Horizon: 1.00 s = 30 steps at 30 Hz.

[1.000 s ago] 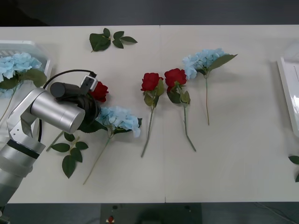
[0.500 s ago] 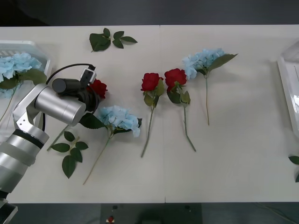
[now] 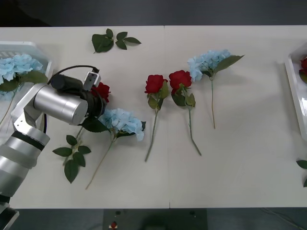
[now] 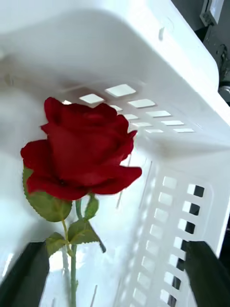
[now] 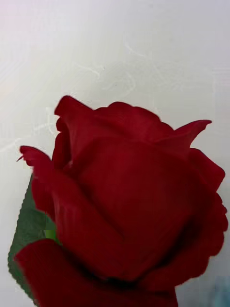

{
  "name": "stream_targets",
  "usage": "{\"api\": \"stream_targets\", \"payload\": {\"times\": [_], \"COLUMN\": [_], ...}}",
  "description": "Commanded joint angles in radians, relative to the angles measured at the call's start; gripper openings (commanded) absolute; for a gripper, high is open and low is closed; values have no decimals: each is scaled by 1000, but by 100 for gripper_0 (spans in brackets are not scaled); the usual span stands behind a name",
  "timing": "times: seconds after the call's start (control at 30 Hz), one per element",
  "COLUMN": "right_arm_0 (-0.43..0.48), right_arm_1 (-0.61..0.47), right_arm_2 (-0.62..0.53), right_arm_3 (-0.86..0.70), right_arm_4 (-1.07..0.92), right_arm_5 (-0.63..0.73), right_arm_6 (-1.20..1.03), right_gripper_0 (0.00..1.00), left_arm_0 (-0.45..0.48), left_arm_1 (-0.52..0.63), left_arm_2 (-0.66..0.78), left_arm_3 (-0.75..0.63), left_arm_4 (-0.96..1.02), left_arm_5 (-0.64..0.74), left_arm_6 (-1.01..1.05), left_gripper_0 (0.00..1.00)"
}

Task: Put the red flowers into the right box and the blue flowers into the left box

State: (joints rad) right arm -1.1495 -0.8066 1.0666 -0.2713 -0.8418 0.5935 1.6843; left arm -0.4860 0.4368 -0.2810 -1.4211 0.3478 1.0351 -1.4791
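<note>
Your left gripper point(image 3: 96, 103), finger state hidden, sat over a table rose point(image 3: 101, 91); your right fingers point(image 4: 26, 268), spread wide, had a rose point(image 4: 81, 151) inside the right box point(image 4: 182, 144), so retreat appeared next.

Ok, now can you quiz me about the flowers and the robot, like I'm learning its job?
1. True or false: the left box already holds blue flowers.
2. How many red flowers are outside both boxes, counting the one under the left gripper?
3. The right gripper is inside the right box, by a red flower. Its jaws are: A) open, B) shut on a blue flower, C) shut on a leaf.

Key: 1 true; 2 three; 3 A.
</note>
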Motion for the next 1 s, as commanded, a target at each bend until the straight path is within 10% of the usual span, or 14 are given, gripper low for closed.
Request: {"api": "stream_targets", "payload": {"times": [0.03, 0.43, 1.0], "right_arm_0": [-27, 11, 393], "right_arm_1": [-43, -244, -313], "right_arm_2": [-73, -206, -364], "right_arm_3": [0, -407, -1005], "right_arm_4": [-114, -672, -1453], "right_arm_5": [51, 371, 309], "right_arm_6": [144, 405, 658], "right_gripper_0": [96, 100, 100], "left_arm_0": [7, -2, 0], "left_arm_1": [57, 65, -21], "left_arm_2": [103, 398, 468], "left_arm_3": [-187, -492, -351], "left_arm_4": [71, 367, 1186], "left_arm_5": [157, 415, 17], "left_arm_6": [-7, 11, -187], "left_gripper_0": [0, 0, 0]}}
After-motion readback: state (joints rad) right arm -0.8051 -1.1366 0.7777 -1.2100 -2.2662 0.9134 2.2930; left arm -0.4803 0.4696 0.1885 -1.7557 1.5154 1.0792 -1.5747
